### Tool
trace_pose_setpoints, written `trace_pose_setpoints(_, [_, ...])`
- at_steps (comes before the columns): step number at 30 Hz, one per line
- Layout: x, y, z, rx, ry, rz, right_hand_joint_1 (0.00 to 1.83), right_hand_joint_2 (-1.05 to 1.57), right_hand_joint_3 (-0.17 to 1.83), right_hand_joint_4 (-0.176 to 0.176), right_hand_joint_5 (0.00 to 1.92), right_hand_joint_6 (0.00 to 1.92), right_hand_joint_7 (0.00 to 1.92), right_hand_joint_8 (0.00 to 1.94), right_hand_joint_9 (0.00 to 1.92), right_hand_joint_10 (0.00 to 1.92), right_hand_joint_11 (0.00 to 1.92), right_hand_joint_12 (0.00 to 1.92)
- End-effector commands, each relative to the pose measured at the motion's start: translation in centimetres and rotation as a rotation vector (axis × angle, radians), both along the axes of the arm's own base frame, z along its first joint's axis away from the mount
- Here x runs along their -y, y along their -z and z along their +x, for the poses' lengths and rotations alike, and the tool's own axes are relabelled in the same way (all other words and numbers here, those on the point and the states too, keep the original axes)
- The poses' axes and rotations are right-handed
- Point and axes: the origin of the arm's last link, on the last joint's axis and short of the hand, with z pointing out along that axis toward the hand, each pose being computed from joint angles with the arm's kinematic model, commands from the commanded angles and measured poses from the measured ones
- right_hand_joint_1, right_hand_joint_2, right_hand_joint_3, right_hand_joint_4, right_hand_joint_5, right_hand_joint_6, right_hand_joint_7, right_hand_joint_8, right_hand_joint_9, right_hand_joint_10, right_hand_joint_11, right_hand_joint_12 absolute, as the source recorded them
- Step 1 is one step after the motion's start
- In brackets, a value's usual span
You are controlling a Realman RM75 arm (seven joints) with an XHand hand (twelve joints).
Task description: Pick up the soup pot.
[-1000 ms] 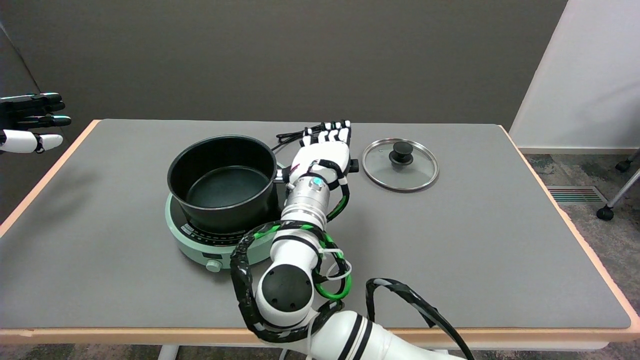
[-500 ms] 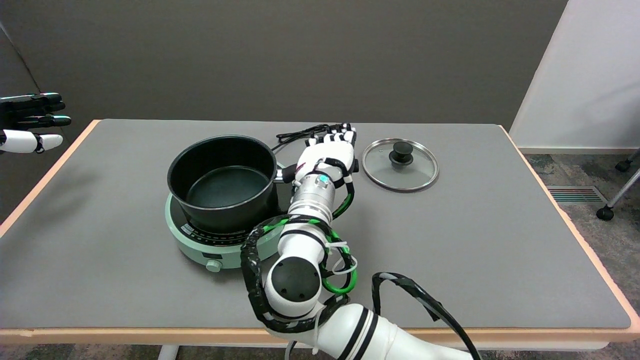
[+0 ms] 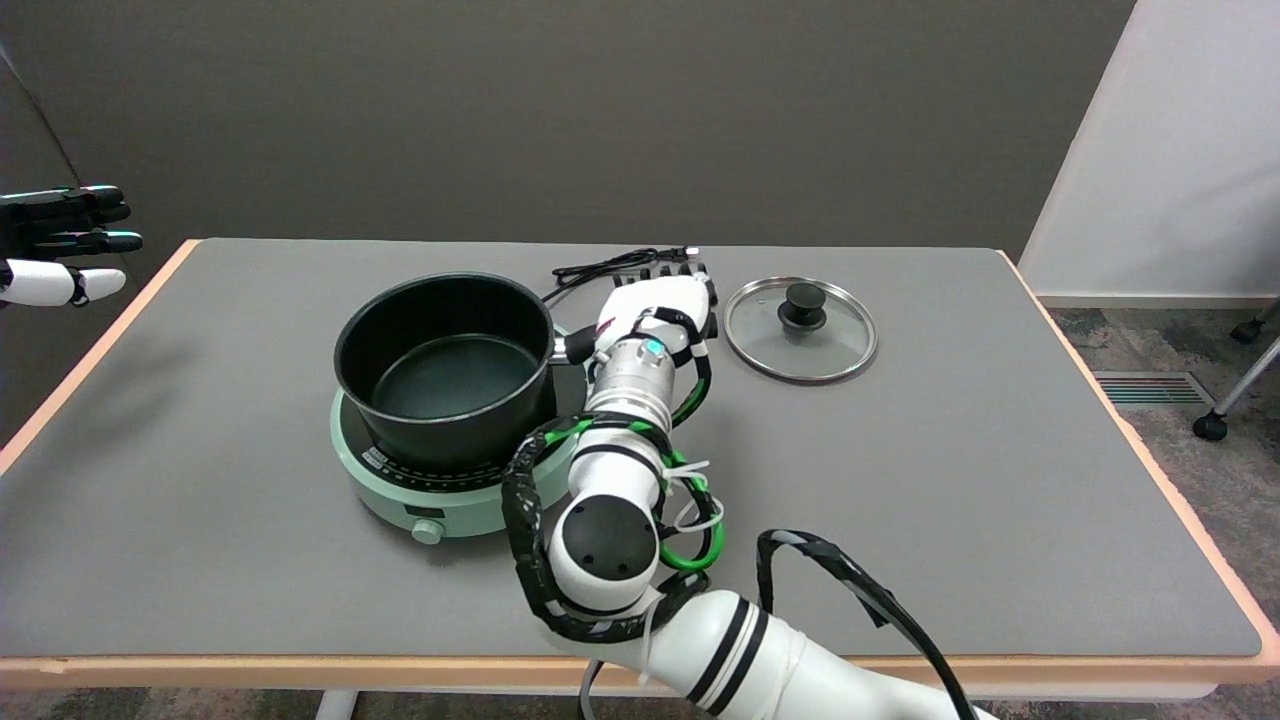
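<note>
the soup pot (image 3: 446, 362) is black and open-topped, and it sits upright on a pale green round cooker (image 3: 420, 495), which serves here as the landmark. the pot covers most of the cooker's top, leaving the dial ring and a small knob showing on the cooker's near side. a short black handle (image 3: 572, 347) sticks out from the pot's right side, past the cooker's right edge.

the right hand (image 3: 662, 305) lies over that handle, just right of the cooker, back of the hand up, with the wrist toward the camera and the fingers pointing to the far side of the table (image 3: 1000, 500). the fingers look bent downward past the palm, only their dark knuckles showing, and whether they close around the handle or merely rest on it cannot be told from this view. the pot's rim stays level on the cooker.

right of the cooker, beyond the hand, a glass lid (image 3: 801, 329) with a black knob lies flat on the table, close beside the hand but apart from it. a black cable (image 3: 600, 266) lies coiled behind the cooker, at its far right.
</note>
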Motion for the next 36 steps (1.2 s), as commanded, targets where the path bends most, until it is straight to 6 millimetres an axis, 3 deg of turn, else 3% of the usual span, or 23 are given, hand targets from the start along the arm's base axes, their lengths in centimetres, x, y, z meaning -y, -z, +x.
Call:
trace_pose_setpoints(1, [0.9, -0.7, 0.0, 0.028, -0.006, 0.032, 1.13, -0.58, 1.32, 0.176, 0.71, 0.71, 0.71, 0.71, 0.71, 0.71, 0.71, 0.71])
trace_pose_setpoints(8, [1.1, -0.8, 0.0, 0.035, -0.006, 0.042, 1.12, -0.52, 1.07, 0.176, 0.86, 0.86, 0.86, 0.86, 0.86, 0.86, 0.86, 0.86])
trace_pose_setpoints(9, [1.2, -0.8, 0.0, 0.038, -0.007, 0.044, 1.12, -0.51, 1.02, 0.161, 0.9, 0.9, 0.9, 0.9, 0.9, 0.9, 0.9, 0.9])
trace_pose_setpoints(10, [1.2, -0.8, 0.1, 0.038, -0.009, 0.046, 1.12, -0.48, 0.96, 0.029, 0.97, 0.97, 0.97, 0.97, 0.97, 0.97, 0.97, 0.97])
trace_pose_setpoints(15, [1.4, -0.9, 0.3, 0.047, -0.02, 0.064, 1.15, -0.35, 0.71, -0.028, 1.23, 1.23, 1.23, 1.23, 1.23, 1.23, 1.23, 1.23])
trace_pose_setpoints(21, [1.5, -1.0, 0.5, 0.059, -0.032, 0.078, 1.17, -0.07, 0.71, -0.086, 1.49, 1.49, 1.49, 1.49, 1.49, 1.49, 1.49, 1.49])
trace_pose_setpoints(23, [1.4, -1.1, 0.6, 0.064, -0.038, 0.075, 1.16, 0.07, 0.7, -0.081, 1.62, 1.62, 1.62, 1.62, 1.62, 1.62, 1.62, 1.62])
trace_pose_setpoints(27, [1.4, -1.4, 0.7, 0.101, -0.061, 0.067, 1.07, 0.37, 0.75, -0.025, 1.88, 1.88, 1.88, 1.88, 1.88, 1.88, 1.88, 1.88])
trace_pose_setpoints(31, [1.4, -1.9, 0.5, 0.155, -0.078, 0.055, 0.97, 0.52, 0.63, -0.02, 1.9, 1.9, 1.9, 1.9, 1.9, 1.9, 1.9, 1.9])
trace_pose_setpoints(33, [1.4, -2.3, 0.5, 0.182, -0.09, 0.05, 0.93, 0.64, 0.6, -0.046, 1.89, 1.89, 1.89, 1.89, 1.89, 1.89, 1.89, 1.89])
trace_pose_setpoints(36, [1.4, -2.6, 0.6, 0.188, -0.095, 0.05, 0.83, 0.8, 0.57, -0.029, 1.86, 1.86, 1.86, 1.86, 1.86, 1.86, 1.86, 1.86])
